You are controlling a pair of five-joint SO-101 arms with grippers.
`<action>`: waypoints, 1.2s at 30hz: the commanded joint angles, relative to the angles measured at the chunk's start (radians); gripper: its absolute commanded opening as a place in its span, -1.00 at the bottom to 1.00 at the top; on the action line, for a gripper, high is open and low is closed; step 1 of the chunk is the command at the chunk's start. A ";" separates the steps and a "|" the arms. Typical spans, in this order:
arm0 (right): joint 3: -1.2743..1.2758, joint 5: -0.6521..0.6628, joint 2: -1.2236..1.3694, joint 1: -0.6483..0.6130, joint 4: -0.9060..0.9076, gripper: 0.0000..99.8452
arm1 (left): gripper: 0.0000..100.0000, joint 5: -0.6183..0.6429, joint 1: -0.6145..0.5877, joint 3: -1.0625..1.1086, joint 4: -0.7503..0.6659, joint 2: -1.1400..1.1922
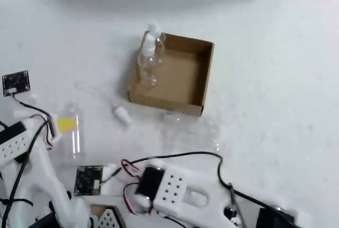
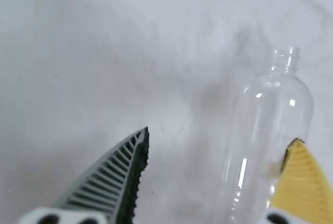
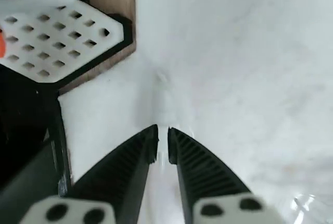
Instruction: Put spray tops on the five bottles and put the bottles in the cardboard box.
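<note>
at the near edge of the tabletop [image 1: 275, 79] the right end effector [image 3: 162, 130] sits clenched on nothing, tips almost touching, low over the bare surface. a perforated white plate [image 3: 52, 36] lies just beyond it. near left, the left end effector [image 2: 221, 135] is released, jaws wide, with the uncapped bottle [image 2: 265, 130] between them. the bottle is against the yellow finger [image 2: 304, 182] and well apart from the grey finger [image 2: 117, 182]. it looks to be lying down, neck pointing far, though i can't be sure.

risks, as a judgement: the bottle is round and clear and touched on one side only, so a close could roll or squirt it out rather than pinch it. a grip low on the body may also let it tilt when a top is pressed on.

the spray top [image 1: 122, 114] lies loose to the right of that bottle, apart from both arms. the right end effector would have to open first to take it.

two more clear bottles lie just in front of the cardboard box [image 1: 208, 69], between the right arm and the box. they're hard to see and easy to knock on any reach across. the red and black cables [image 1: 130, 167] and a circuit board [image 1: 88, 180] crowd the near middle.

farther off, the two topped bottles [image 1: 150, 53] lean in the box's far left corner. dropping another in there could tip them, while the right half of the box floor is bare.
</note>
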 commanded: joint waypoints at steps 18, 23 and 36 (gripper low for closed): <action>0.002 -0.037 0.059 -0.105 0.031 -0.97 | -0.24 0.063 -0.058 -0.238 0.069 0.340; 0.000 -0.037 0.116 -0.136 0.015 -0.97 | -0.24 0.063 -0.059 -0.238 0.066 0.334; -0.021 -0.080 0.130 -0.176 0.012 -0.97 | -0.24 0.064 -0.059 -0.245 0.063 0.340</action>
